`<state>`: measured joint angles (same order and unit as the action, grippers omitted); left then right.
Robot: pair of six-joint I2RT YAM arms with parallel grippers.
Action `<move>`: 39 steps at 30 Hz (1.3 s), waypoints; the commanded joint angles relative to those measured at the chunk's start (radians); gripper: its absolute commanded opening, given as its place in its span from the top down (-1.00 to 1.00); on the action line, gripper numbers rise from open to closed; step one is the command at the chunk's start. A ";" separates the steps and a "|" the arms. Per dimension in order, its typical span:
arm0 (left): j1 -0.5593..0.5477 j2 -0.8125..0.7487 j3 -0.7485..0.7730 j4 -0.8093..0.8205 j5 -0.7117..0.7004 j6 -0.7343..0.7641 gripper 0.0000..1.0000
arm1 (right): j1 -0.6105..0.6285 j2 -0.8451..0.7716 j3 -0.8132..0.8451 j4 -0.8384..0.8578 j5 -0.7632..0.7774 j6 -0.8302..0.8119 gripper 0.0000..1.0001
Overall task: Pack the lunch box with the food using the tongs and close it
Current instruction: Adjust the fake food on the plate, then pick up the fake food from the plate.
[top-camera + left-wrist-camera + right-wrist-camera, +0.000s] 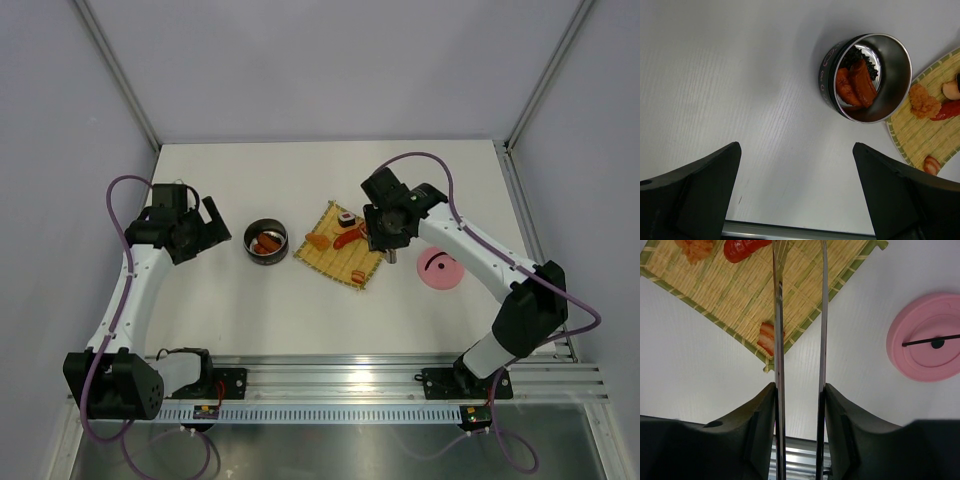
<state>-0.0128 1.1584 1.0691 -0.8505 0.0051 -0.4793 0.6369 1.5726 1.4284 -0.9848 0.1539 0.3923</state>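
Observation:
The lunch box (266, 241) stands open left of the mat, and the left wrist view shows the tin (890, 60) holding red-orange sausages (857, 86) and a dark piece (860, 57). More food lies on the mat: an orange chunk (695, 247), a red sausage (745, 247), a striped piece (767, 337) and a sushi roll (347, 219). My right gripper (799, 390) is shut on the tongs (777, 315), whose two arms stand apart and reach over the mat's near corner. My left gripper (796, 150) hangs open left of the tin, holding nothing.
The yellow woven mat (335, 262) lies at the table's middle. The flat pink lid (438, 269) rests on the table to its right, below the right forearm. A metal rail (330, 378) runs along the near edge.

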 commanded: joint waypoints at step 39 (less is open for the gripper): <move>0.005 -0.028 -0.009 0.025 0.009 0.011 -0.98 | -0.077 0.089 0.044 0.094 -0.043 -0.061 0.10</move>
<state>-0.0128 1.1404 1.0538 -0.8516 0.0051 -0.4793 0.5667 1.6833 1.4784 -0.9173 0.1398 0.3325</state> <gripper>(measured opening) 0.988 0.451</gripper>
